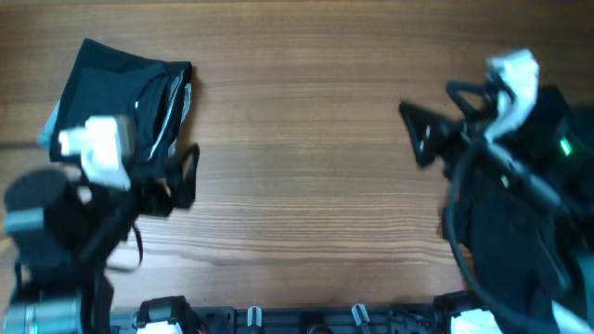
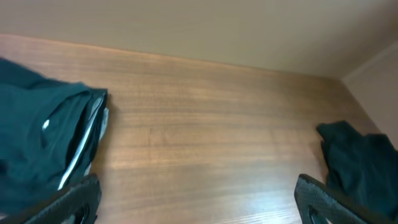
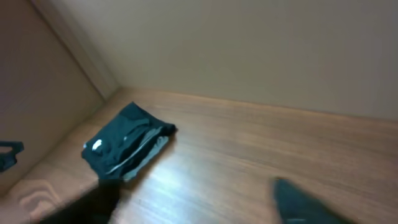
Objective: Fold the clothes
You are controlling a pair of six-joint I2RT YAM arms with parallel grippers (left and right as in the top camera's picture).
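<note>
A folded dark garment with a pale stripe (image 1: 121, 93) lies at the table's far left; it also shows in the left wrist view (image 2: 43, 137) and the right wrist view (image 3: 124, 146). A loose dark pile of clothes (image 1: 520, 232) lies at the right, under the right arm, and its edge shows in the left wrist view (image 2: 360, 162). My left gripper (image 1: 183, 176) is open and empty, just off the folded garment's near right corner (image 2: 199, 205). My right gripper (image 1: 415, 133) is open and empty above bare wood, left of the pile (image 3: 196, 205), and blurred.
The wooden table (image 1: 306, 167) runs between the two garments. Black arm mounts and clips (image 1: 278, 320) line the front edge. A pale wall (image 3: 249, 50) stands behind the table.
</note>
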